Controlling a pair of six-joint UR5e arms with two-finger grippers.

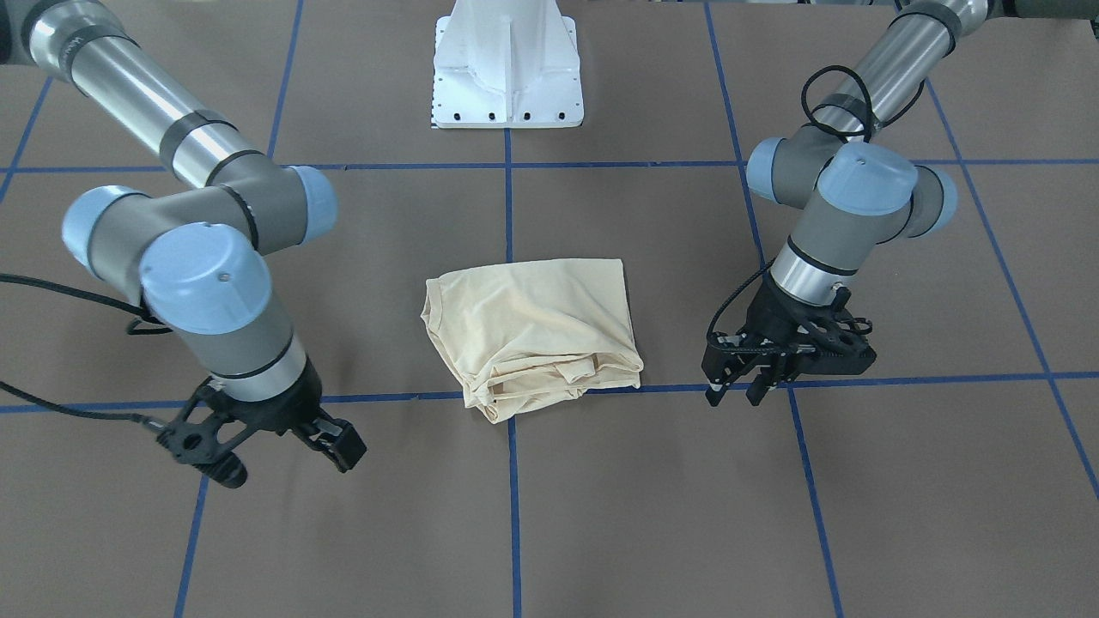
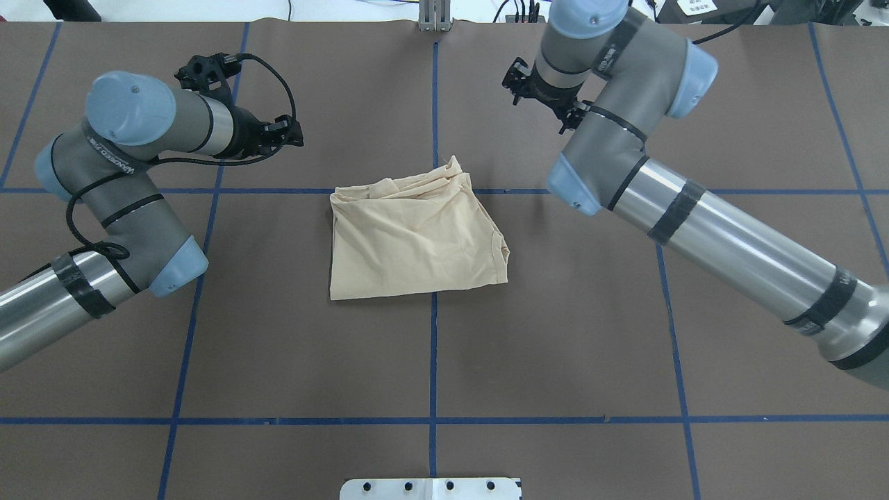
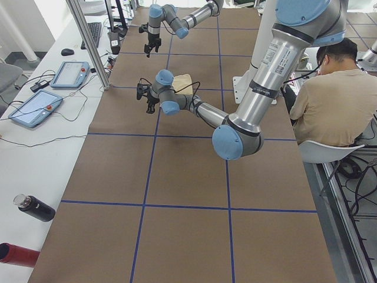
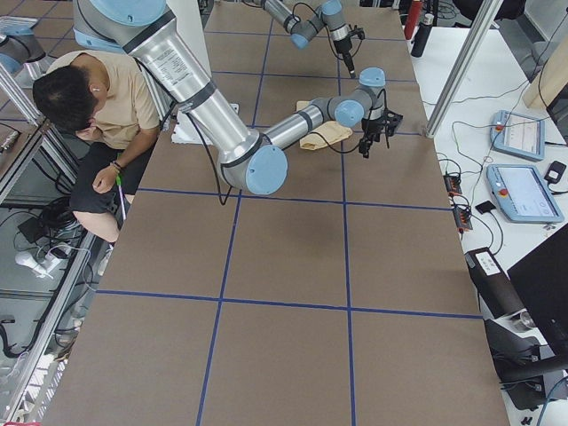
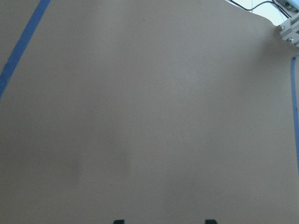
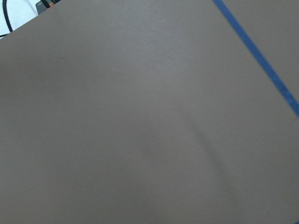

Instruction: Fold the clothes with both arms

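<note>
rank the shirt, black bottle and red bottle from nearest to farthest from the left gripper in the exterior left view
1. shirt, on the table beside the left gripper.
2. black bottle, off the table, well toward the camera.
3. red bottle, in the view's bottom left corner.

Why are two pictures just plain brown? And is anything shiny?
Left wrist view: mostly brown table and blue tape, close up; right wrist view: the same, a bit blurry; front-facing view: bright glare on the right arm's silver tube; the shirt looks matte.

Brown table paper (image 6: 140, 116) w/ blue tape line (image 6: 261, 60) top right.
</note>
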